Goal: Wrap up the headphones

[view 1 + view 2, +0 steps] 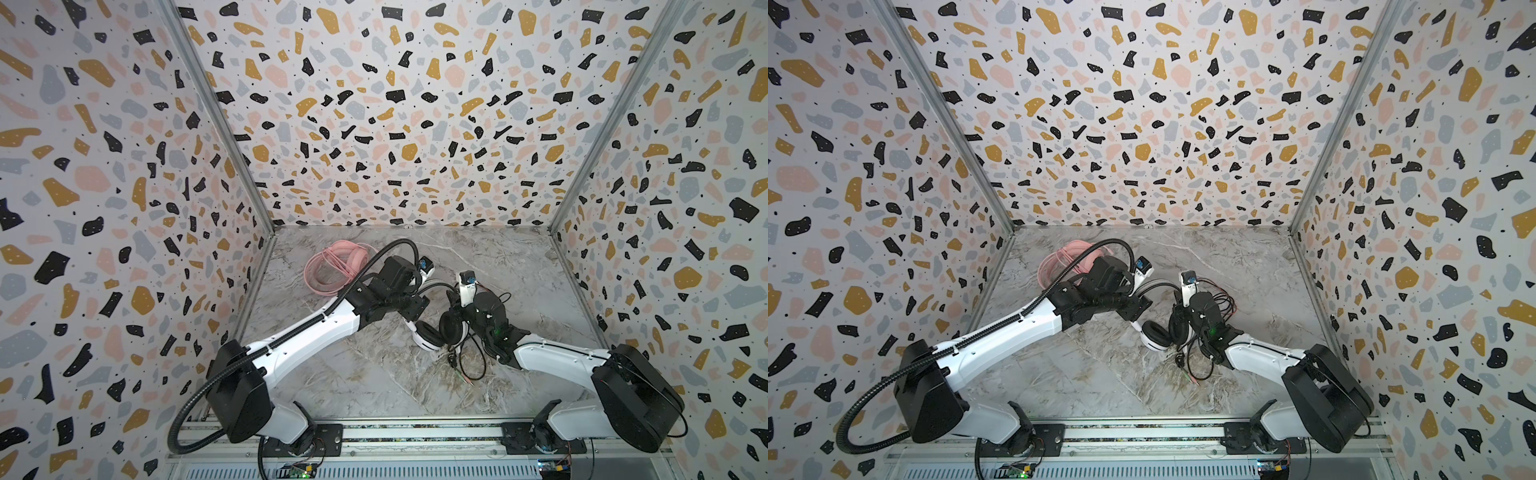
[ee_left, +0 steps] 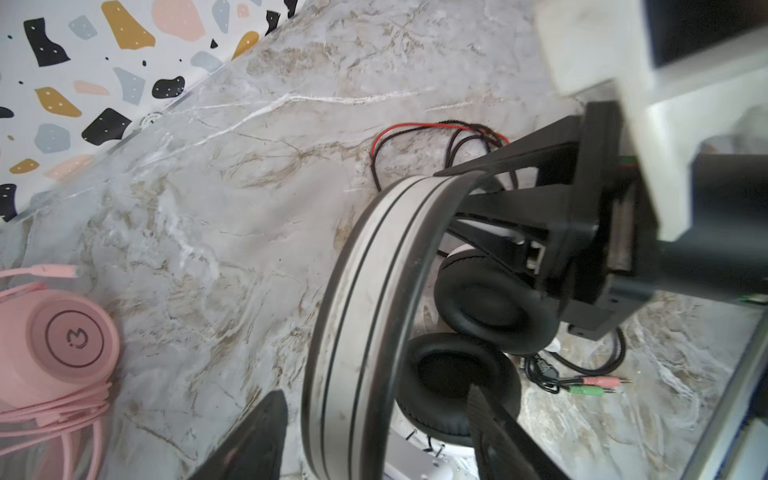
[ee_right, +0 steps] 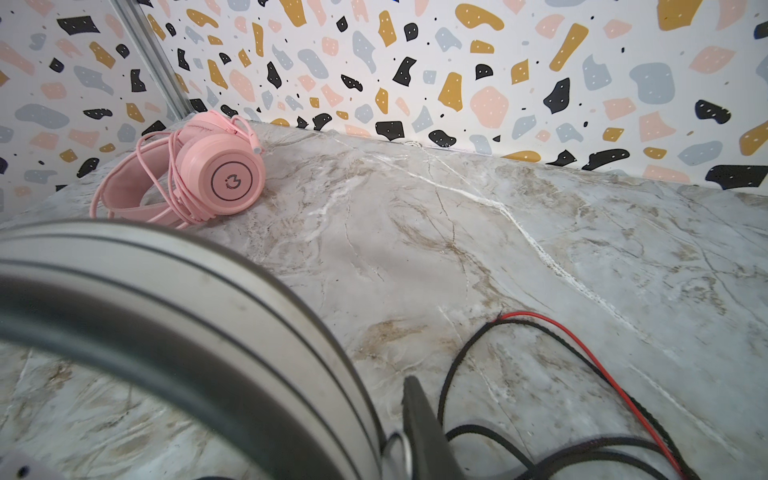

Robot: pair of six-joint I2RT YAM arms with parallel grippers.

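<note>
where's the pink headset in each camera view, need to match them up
In a top view: pink headset at the table's far left corner.
In a top view: same corner, partly behind the left arm.
Left wrist: at the frame edge, logo cup facing the camera.
Right wrist: against the wall corner, cable wound round it.
Shared landmark: the white-and-black headset, in all four views.

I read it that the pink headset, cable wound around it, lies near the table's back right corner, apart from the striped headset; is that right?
Not quite: both top views show the pink headset near the back left corner of the table. Its cable is wound around it, and it lies apart from the striped headset.
</note>
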